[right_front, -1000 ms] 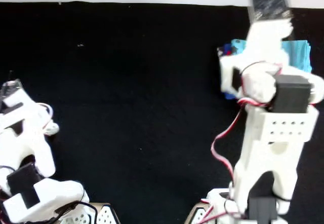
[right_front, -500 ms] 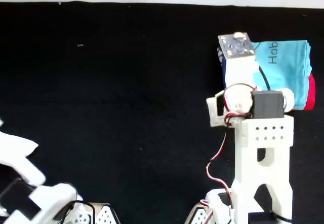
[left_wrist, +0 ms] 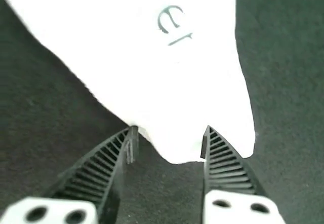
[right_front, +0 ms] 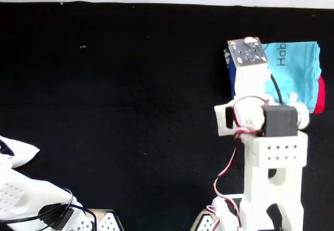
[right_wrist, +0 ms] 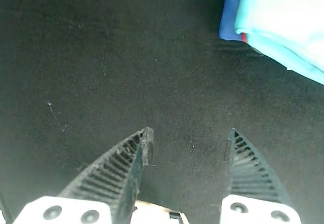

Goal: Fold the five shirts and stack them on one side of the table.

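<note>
Now, the white shirt (left_wrist: 152, 57) lies on the black table (left_wrist: 283, 57), one corner poking between the wide-spread fingers of the left gripper (left_wrist: 170, 130), nothing pinched yet. That arm sits around eight o'clock in the high view. Soft, light, floppy cloth, I'd say: take it by a corner or hem, or it bunches. At two o'clock, the folded stack (right_front: 297, 74), cyan on top. The right gripper (right_wrist: 190, 131) hangs beside it, spread wide, empty.
</note>
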Controlling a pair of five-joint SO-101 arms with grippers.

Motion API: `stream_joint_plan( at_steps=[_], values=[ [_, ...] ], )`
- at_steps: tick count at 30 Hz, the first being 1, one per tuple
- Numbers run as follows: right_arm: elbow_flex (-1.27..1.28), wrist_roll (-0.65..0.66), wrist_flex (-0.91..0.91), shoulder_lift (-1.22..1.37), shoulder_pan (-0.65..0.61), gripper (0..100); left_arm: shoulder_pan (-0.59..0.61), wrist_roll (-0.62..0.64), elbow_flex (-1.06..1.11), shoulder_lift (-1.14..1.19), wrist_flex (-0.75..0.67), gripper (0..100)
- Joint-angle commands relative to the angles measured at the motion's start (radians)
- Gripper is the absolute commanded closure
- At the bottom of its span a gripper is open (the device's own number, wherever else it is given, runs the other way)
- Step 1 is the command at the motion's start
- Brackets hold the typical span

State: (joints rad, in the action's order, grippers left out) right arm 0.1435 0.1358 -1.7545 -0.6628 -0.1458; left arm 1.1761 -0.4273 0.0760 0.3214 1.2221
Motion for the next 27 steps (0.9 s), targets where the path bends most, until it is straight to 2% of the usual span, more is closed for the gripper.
stream_joint_plan(
  at_steps=[1,5,8,9,13,15,22,27],
  values=[
    [0.030,-0.009,-0.008,-0.087,-0.010,77.1,0.012,-0.011,-0.048,-0.002,-0.011,79],
    [0.124,-0.008,-0.005,-0.185,-0.010,77.1,-0.001,-0.011,-0.038,0.004,-0.009,82],
    [0.193,-0.008,-0.004,-0.236,-0.010,77.1,-0.031,-0.006,-0.038,0.004,0.012,100],
    [0.213,-0.008,-0.004,-0.248,-0.010,77.1,-0.047,-0.006,-0.038,-0.001,0.029,97],
    [0.289,-0.008,0.025,-0.295,-0.007,77.1,-0.143,-0.003,-0.065,-0.015,0.127,99],
    [0.331,-0.008,0.050,-0.318,-0.007,77.1,-0.197,0.044,-0.102,-0.048,0.218,99],
    [0.453,-0.009,0.153,-0.386,-0.007,77.1,-0.524,0.176,-0.225,-0.294,0.502,99],
    [0.507,-0.009,0.205,-0.414,-0.005,77.1,-0.809,0.224,-0.234,-0.532,0.537,99]
  ],
)
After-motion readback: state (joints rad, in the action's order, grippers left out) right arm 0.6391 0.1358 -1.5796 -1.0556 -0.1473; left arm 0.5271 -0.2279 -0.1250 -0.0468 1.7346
